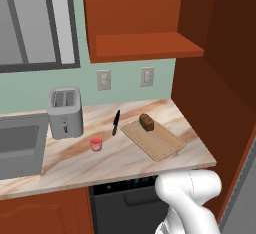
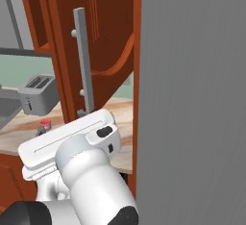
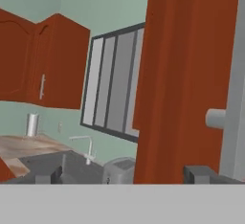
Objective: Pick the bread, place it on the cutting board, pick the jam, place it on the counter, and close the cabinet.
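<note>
The bread point(image 1: 146, 122) lies on the cutting board point(image 1: 159, 142) at the right of the counter point(image 1: 100, 163). To their left the jam point(image 1: 96, 143) stands upright on the counter, also seen as the jam point(image 2: 44, 123) past my hand. The cabinet point(image 1: 150, 45) is open, its shelf bare. Its door point(image 2: 103, 41) swings out toward me with the long grey handle point(image 2: 82, 60). My gripper point(image 2: 61, 123) is open, level with the handle's lower end. In the hand view my gripper point(image 3: 124, 175) faces the door point(image 3: 186, 74), the handle point(image 3: 235, 74) by the right fingertip point(image 3: 201, 174).
A toaster point(image 1: 65, 112) stands at the back left beside a sink point(image 1: 20, 148). A black knife point(image 1: 116, 122) lies between toaster and board. A tall grey panel point(image 2: 192, 99) rises close on the right. A window point(image 1: 35, 23) sits above the sink.
</note>
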